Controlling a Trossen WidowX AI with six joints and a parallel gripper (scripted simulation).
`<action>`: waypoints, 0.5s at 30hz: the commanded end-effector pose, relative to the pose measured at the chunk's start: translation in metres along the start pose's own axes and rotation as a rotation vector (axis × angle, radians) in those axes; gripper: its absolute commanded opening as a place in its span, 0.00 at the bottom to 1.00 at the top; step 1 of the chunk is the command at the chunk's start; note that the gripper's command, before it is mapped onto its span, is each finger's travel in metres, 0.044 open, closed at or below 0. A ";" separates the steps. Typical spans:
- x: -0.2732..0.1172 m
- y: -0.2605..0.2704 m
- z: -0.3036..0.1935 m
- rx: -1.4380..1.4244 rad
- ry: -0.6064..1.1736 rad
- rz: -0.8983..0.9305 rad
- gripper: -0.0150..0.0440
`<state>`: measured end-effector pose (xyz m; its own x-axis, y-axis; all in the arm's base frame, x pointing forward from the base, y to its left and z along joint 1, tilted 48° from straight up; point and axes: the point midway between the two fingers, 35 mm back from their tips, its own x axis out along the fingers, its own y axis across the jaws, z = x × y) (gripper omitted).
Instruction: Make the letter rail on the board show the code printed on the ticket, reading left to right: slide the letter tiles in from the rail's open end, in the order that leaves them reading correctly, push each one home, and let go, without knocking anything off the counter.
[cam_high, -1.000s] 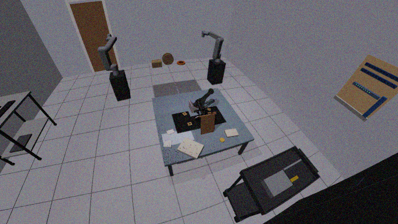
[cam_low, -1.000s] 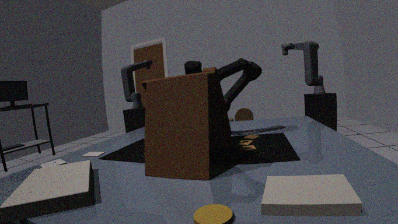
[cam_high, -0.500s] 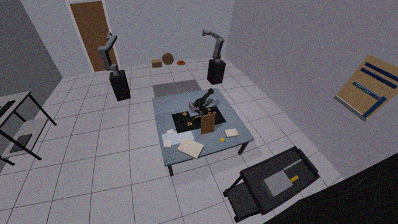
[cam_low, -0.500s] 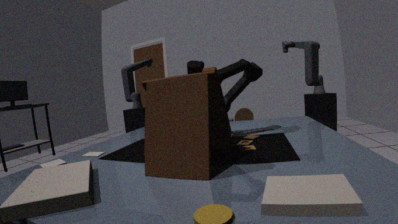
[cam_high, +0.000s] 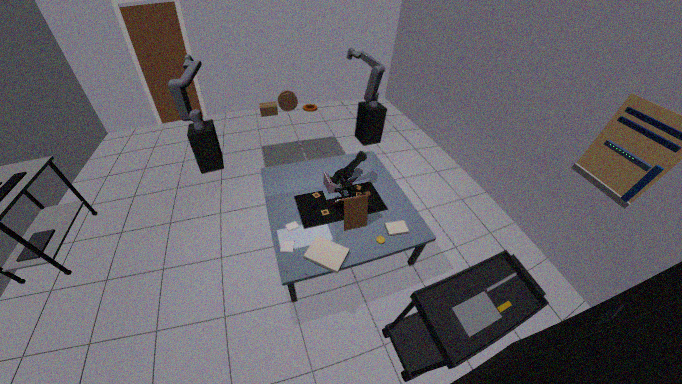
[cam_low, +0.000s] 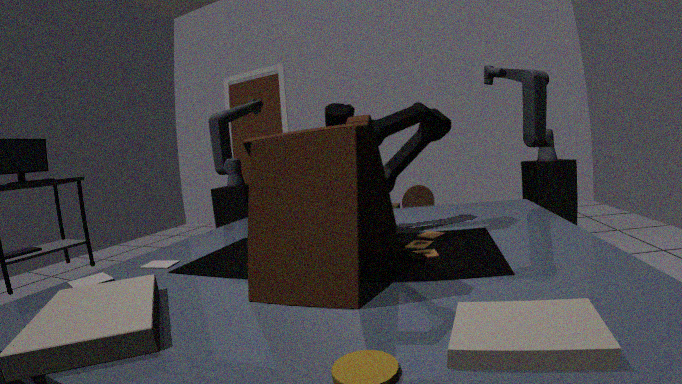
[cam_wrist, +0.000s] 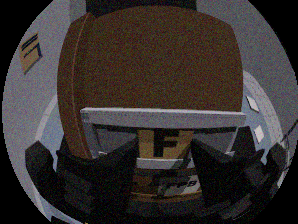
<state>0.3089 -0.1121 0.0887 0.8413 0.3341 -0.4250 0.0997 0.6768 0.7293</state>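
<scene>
In the wrist view my gripper (cam_wrist: 165, 143) is shut on the F tile (cam_wrist: 172, 137), one dark finger on each side. The tile is upright and readable, between the upper and lower bars of the pale rail (cam_wrist: 165, 119); grey rail back shows on both sides of it. The ticket (cam_wrist: 189, 185) is below the rail, partly shaded; its print looks like FPB but is hard to read. The brown board (cam_high: 356, 214) (cam_low: 302, 220) stands upright, hiding the rail in the exterior view. Other tiles lie on the black mat, including one tile (cam_high: 316, 195) and another (cam_high: 325, 212).
The black mat (cam_high: 310, 218) (cam_low: 492, 267) lies under the board on the blue table (cam_high: 280, 187). Near the table's front are a thick cream block (cam_high: 326, 254) (cam_low: 95, 310), a smaller block (cam_high: 397, 228) (cam_low: 532, 325), a yellow disc (cam_high: 380, 240) (cam_low: 365, 367) and pale papers.
</scene>
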 end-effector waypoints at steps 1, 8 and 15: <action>0.000 0.002 0.000 0.008 0.001 -0.003 0.25; 0.000 0.006 0.000 0.008 0.001 -0.003 0.25; 0.000 0.010 0.000 0.009 0.001 -0.003 0.25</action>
<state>0.3098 -0.1062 0.0951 0.8412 0.3342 -0.4250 0.0999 0.6764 0.7297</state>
